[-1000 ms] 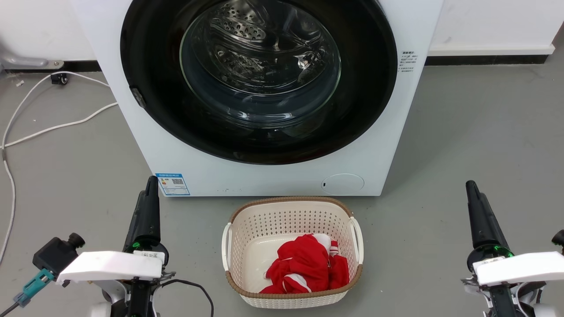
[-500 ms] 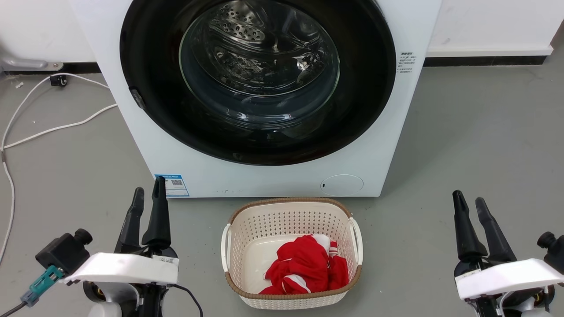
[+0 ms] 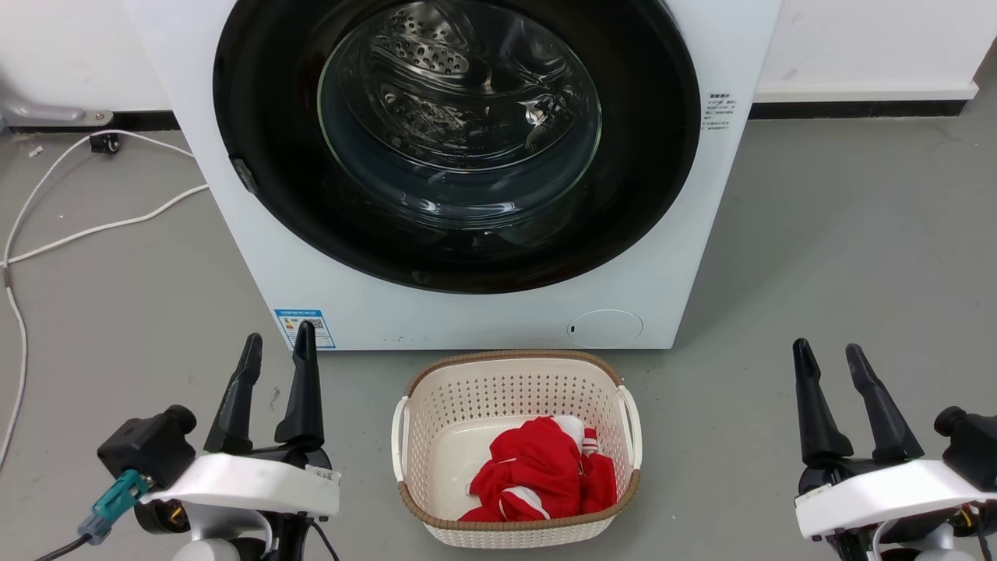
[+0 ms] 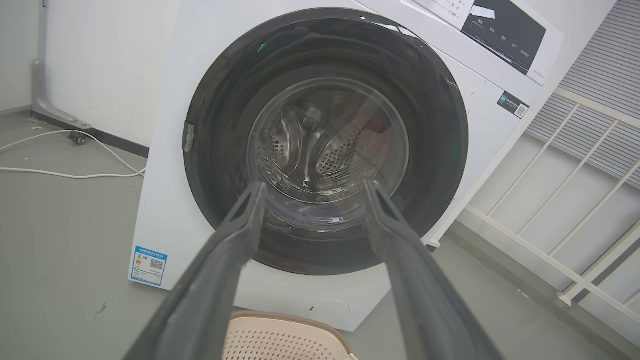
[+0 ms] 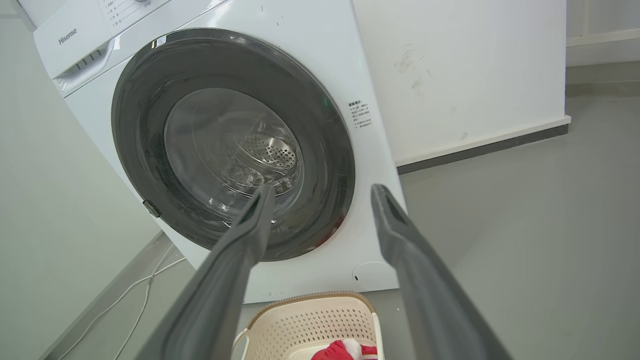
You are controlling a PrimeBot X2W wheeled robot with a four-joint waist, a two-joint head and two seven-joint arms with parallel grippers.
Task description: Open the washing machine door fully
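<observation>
The door [image 3: 459, 132] is sitting shut, flush against the front of the machine [image 3: 483, 319], which is standing on the floor at the back wall. Both grippers are hovering low over the floor, well apart from the door. The left gripper [image 3: 279, 333] and right gripper [image 3: 826, 346] are each showing fingers spread fairly wide, holding nothing. The step in hand is probably the reach for the door. A small grey tab [image 3: 243, 173] on the door's left rim is likely the catch, so the left gripper is better placed. It should rise to the tab, hook a finger behind the rim, and pull in an arc rather than straight out. The basket [image 3: 514, 357] is lying just before the machine, so the arm should pass clear of it.
</observation>
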